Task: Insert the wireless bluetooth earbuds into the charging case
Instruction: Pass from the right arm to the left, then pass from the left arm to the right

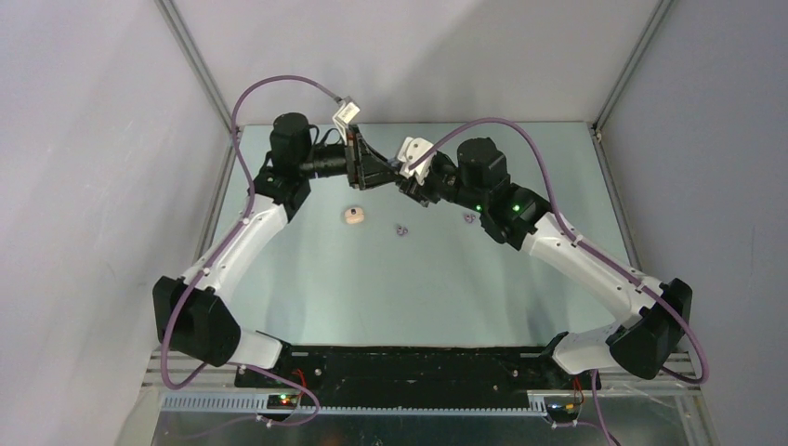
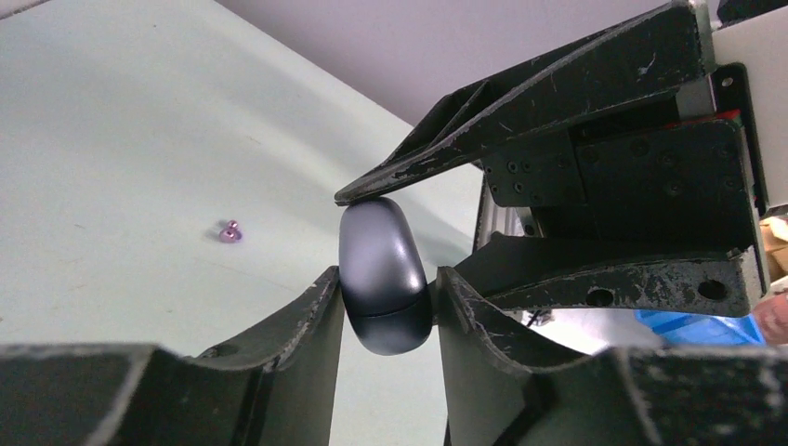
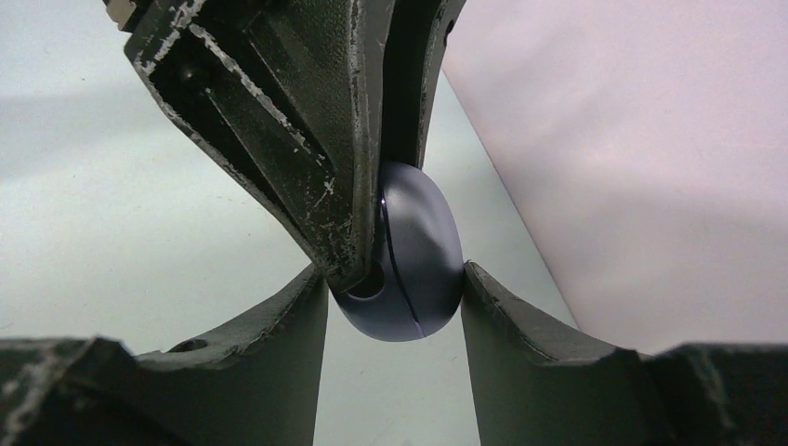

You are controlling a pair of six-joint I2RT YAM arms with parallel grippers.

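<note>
A dark grey pebble-like charging case (image 2: pixel 381 279) is held closed in the air at the back middle of the table; it also shows in the right wrist view (image 3: pixel 418 251). My left gripper (image 2: pixel 384 288) is shut on its sides. My right gripper (image 3: pixel 395 279) meets it from the opposite side and is shut on the same case. In the top view the left gripper (image 1: pixel 376 172) and right gripper (image 1: pixel 406 181) touch tip to tip. Two tiny purple earbuds lie on the table, one (image 1: pixel 400 229) below the grippers and one (image 1: pixel 469 218) by the right arm. I cannot pick out any cream earbuds.
A small cream pebble-like case (image 1: pixel 353 216) lies on the pale green table (image 1: pixel 390 297) left of the purple earbuds. One purple earbud (image 2: pixel 229 232) shows in the left wrist view. Grey walls close the back and sides.
</note>
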